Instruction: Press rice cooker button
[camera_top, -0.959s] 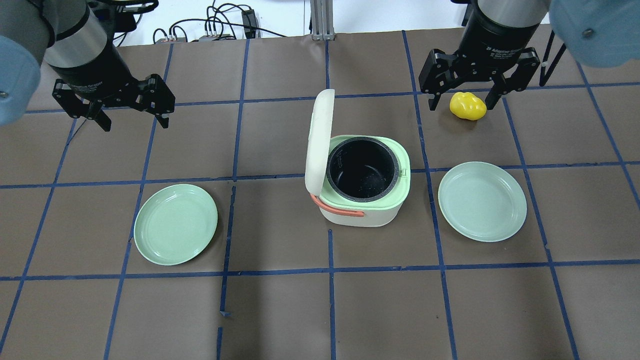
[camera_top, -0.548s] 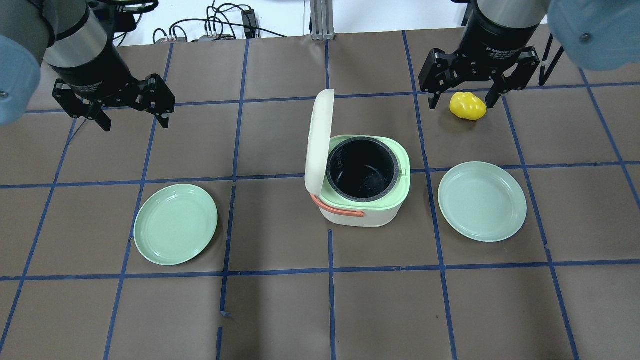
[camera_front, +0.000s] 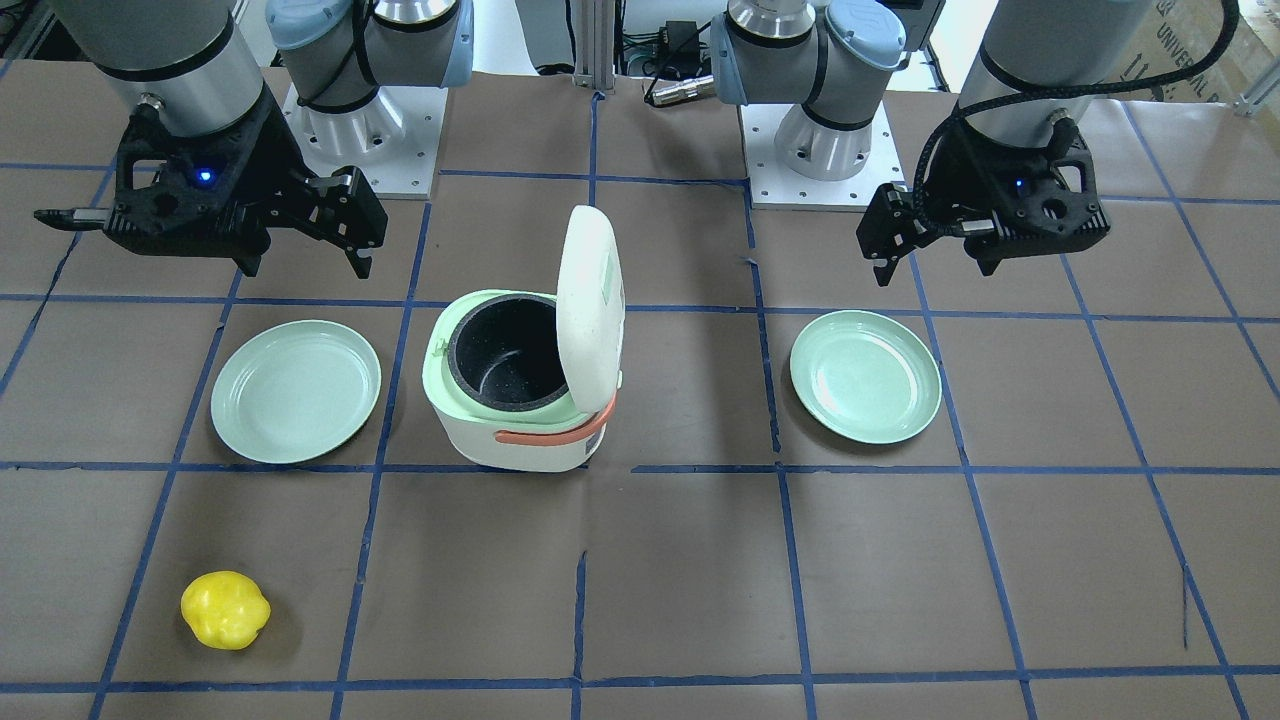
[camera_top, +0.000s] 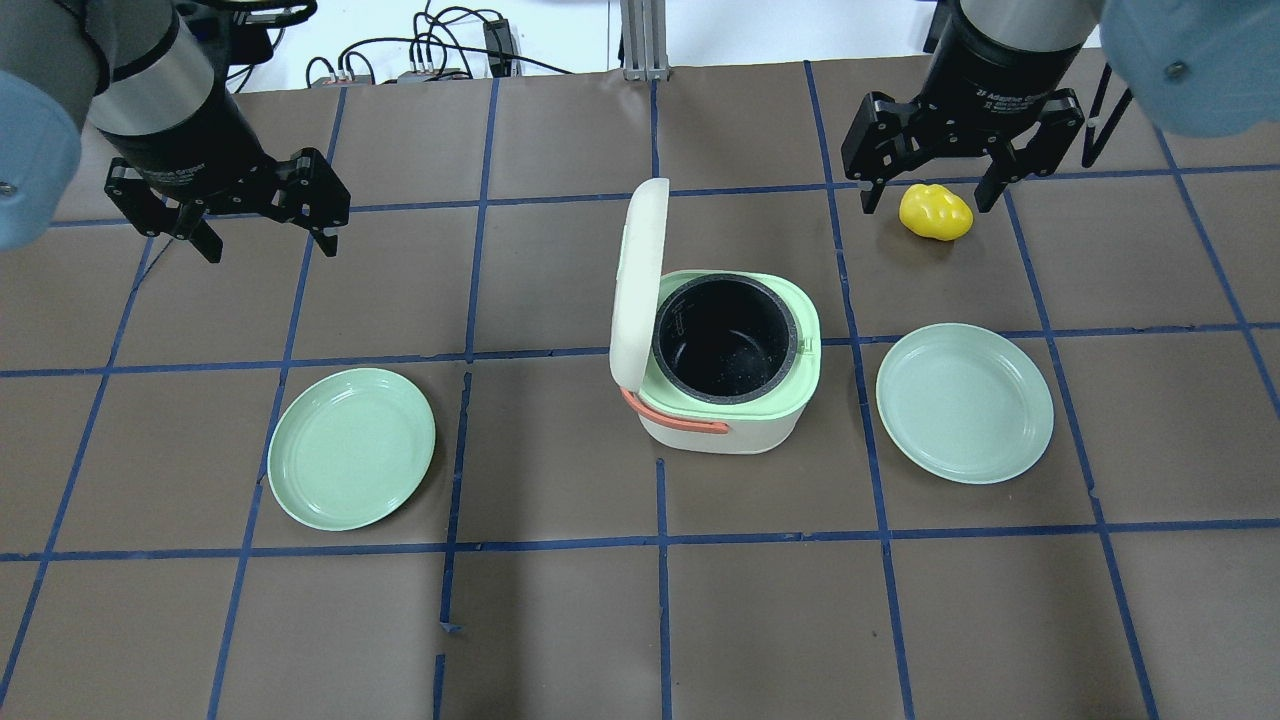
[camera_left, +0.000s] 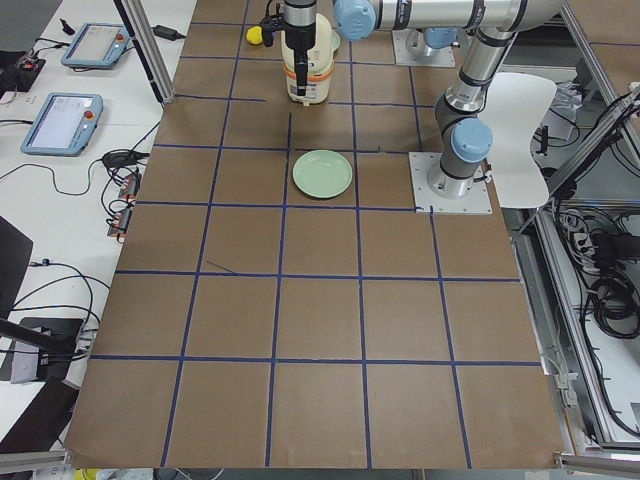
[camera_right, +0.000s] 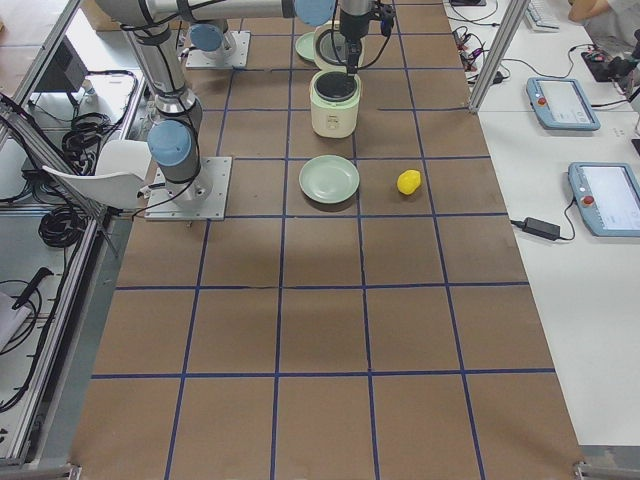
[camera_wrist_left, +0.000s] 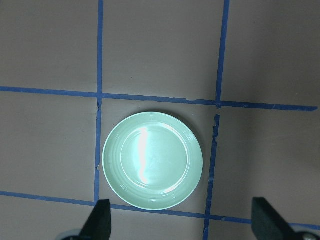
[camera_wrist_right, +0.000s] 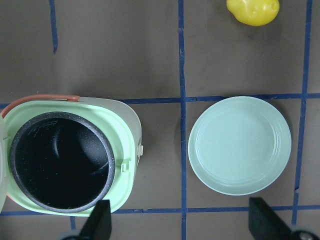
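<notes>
Rice cooker (camera_top: 720, 435) sits mid-worktop (camera_top: 560, 620), lid upright, hinge side toward the left arm. Its rim tab (camera_wrist_right: 141, 149) faces the right arm. Right gripper (camera_front: 300, 262): fingers wide, empty, nearer; cooker lies below and centre-ward. Left gripper (camera_top: 270, 245): fingers wide, empty, well apart.

clearance | lid (camera_top: 640, 280) upright: walls rice cooker (camera_top: 720, 435) left side; right side open; plate (camera_top: 965, 402) near

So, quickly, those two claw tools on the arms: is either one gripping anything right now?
Left tool: open, holding nothing.
Right tool: open, holding nothing.
</notes>
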